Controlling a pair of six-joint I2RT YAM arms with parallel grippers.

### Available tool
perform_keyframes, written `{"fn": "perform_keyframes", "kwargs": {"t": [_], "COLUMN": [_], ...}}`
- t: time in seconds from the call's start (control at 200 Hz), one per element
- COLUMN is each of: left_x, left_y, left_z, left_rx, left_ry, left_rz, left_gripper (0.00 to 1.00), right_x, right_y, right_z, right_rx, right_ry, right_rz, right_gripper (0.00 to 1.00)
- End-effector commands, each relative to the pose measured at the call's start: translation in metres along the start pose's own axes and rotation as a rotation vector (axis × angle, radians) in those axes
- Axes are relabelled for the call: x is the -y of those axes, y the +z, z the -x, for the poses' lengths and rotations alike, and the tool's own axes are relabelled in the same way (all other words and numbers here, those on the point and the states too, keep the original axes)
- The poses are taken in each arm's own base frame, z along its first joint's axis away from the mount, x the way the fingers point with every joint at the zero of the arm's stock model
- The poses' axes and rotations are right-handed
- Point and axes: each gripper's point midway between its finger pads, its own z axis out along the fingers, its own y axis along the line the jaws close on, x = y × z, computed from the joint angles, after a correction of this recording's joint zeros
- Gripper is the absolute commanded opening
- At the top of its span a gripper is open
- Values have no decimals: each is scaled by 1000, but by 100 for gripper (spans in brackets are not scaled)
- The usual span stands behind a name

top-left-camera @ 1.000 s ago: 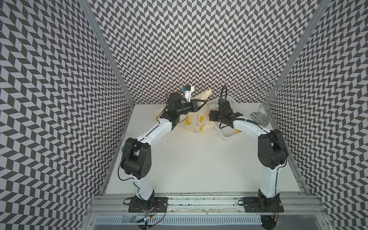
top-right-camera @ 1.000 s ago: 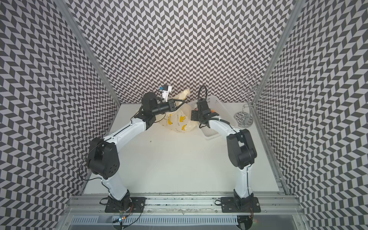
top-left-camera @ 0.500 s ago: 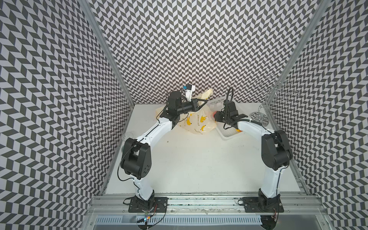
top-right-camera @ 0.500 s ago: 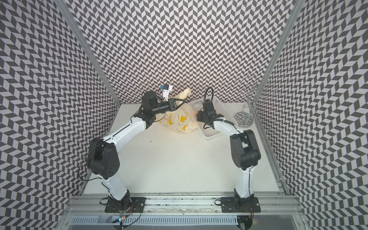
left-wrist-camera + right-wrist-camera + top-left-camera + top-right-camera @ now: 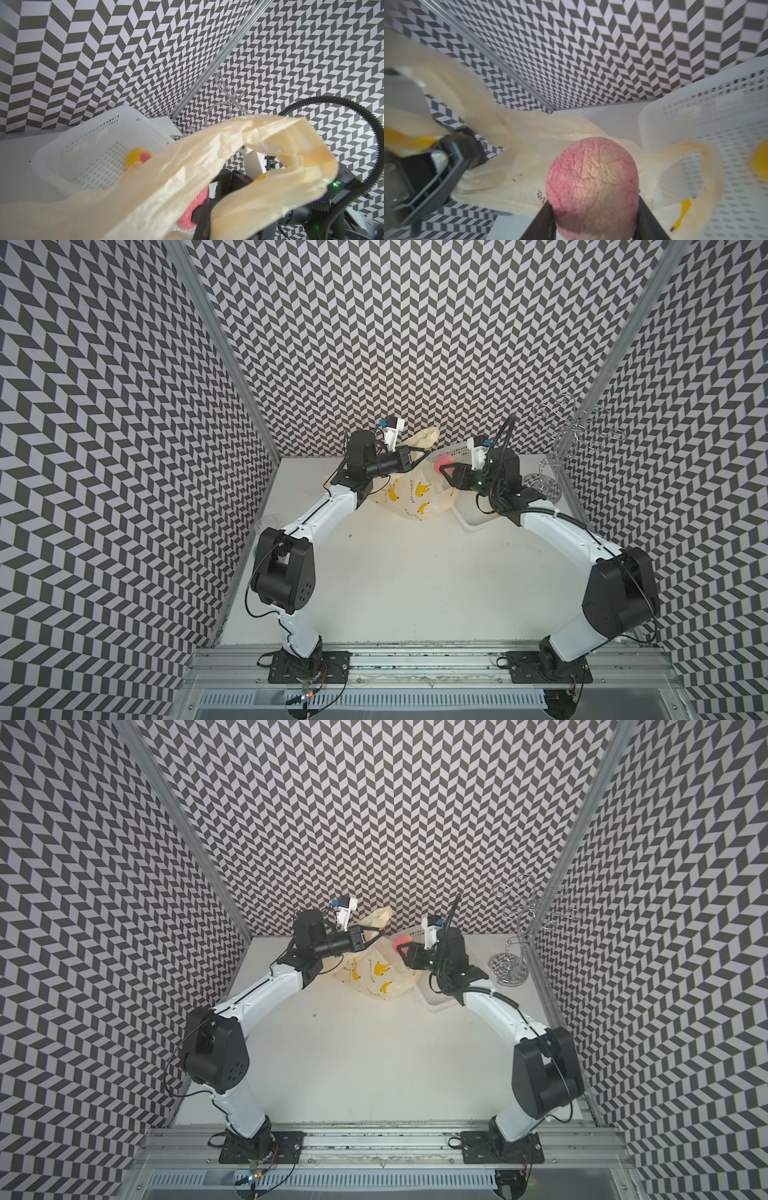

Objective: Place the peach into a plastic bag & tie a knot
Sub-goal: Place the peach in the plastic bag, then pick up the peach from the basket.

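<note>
While left gripper point(image 5: 417, 455) pinches the plastic bag point(image 5: 415, 499) handle up beside the white basket point(image 5: 473, 519), right gripper point(image 5: 448, 475), clamped on the peach point(image 5: 592, 187) just beside the basket's rim, should enter the mouth fully before releasing.

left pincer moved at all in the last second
No. The left pincer stays at the same spot against the back wall, shut on the bag.

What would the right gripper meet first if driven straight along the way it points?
Probably the thin cream-yellow banana-printed plastic bag, which lies directly ahead of the round pink-red peach clamped in the jaws of the right gripper. Depth is unclear.
</note>
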Motion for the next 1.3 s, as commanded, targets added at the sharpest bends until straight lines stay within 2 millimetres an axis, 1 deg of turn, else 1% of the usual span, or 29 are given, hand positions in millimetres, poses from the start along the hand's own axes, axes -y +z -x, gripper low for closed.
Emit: {"fn": "perform_keyframes", "kwargs": {"t": [0.0, 0.07, 0.135, 0.205, 0.25, 0.26, 0.265, 0.315, 0.366, 0.396, 0.436, 0.521, 0.581, 0.641, 0.696, 0.756, 0.801, 0.836, 0.866, 0.876, 0.906, 0.936, 0.966, 1.052, 1.072, 1.127, 1.172, 1.207, 1.297], "left_x": [37, 44, 47, 46, 49, 50, 50, 54, 57, 55, 44, 6, -17, -27, -31, -33, -33, -30, -27, -27, -25, -23, -24, -34, -36, -41, -43, -42, -38], "left_y": [-9, -12, -12, -11, -12, -12, -13, -16, -23, -28, -35, -50, -59, -61, -57, -49, -42, -38, -36, -35, -33, -32, -30, -26, -25, -24, -24, -25, -30], "left_z": [13, 16, 18, 19, 20, 21, 21, 22, 23, 25, 29, 33, 35, 37, 39, 39, 36, 35, 35, 35, 35, 36, 36, 33, 31, 27, 24, 22, 21], "left_rx": [17, 19, 15, 11, 14, 16, 16, 20, 24, 31, 46, 86, 127, 151, 161, 154, 136, 131, 132, 133, 132, 127, 120, 107, 102, 95, 93, 93, 99], "left_ry": [58, 75, 87, 84, 90, 92, 92, 99, 100, 94, 82, 32, -14, -36, -23, -12, -18, -21, -19, -17, -12, -4, 1, -2, -6, -21, -29, -31, -24], "left_rz": [-65, -77, -87, -95, -107, -109, -111, -124, -139, -127, -81, 53, 107, 126, 147, 159, 142, 125, 116, 114, 110, 109, 114, 132, 132, 137, 137, 131, 135], "left_gripper": [0, 0, 0, 0, 0, 0, 0, 0, 0, 0, 0, 0, 0, 0, 0, 0, 0, 0, 0, 0, 0, 0, 0, 0, 0, 0, 0, 0, 0], "right_x": [-35, -50, -57, -47, -33, -30, -29, -18, -13, -15, -17, -16, -6, 17, 49, 81, 112, 137, 156, 159, 169, 173, 170, 137, 131, 129, 137, 149, 187], "right_y": [23, 40, 57, 76, 90, 92, 93, 102, 99, 92, 79, 44, 18, -2, -13, -19, -16, -9, 0, 2, 11, 18, 22, 28, 26, 16, 6, 2, 9], "right_z": [-11, -28, -47, -62, -71, -71, -70, -69, -62, -52, -39, -13, 1, 10, 17, 24, 28, 30, 26, 28, 23, 22, 22, 23, 25, 37, 47, 51, 51], "right_rx": [-66, -148, -205, -253, -282, -287, -283, -290, -287, -266, -235, -159, -83, -4, 23, 52, 71, 56, 20, 13, -45, -59, -56, -60, -48, 22, 82, 90, 60], "right_ry": [23, 40, 59, 107, 130, 133, 130, 124, 101, 75, 35, -6, -3, 21, 58, 91, 82, 66, 80, 84, 90, 95, 91, 111, 104, 38, -8, -16, -29], "right_rz": [216, 304, 351, 350, 315, 302, 301, 258, 213, 188, 149, 62, 10, -56, -128, -180, -308, -414, -474, -478, -476, -483, -458, -292, -297, -424, -544, -605, -713], "right_gripper": [35, 34, 35, 38, 43, 45, 49, 67, 88, 95, 100, 100, 99, 97, 96, 95, 95, 96, 96, 96, 95, 94, 94, 92, 92, 94, 97, 98, 99]}}
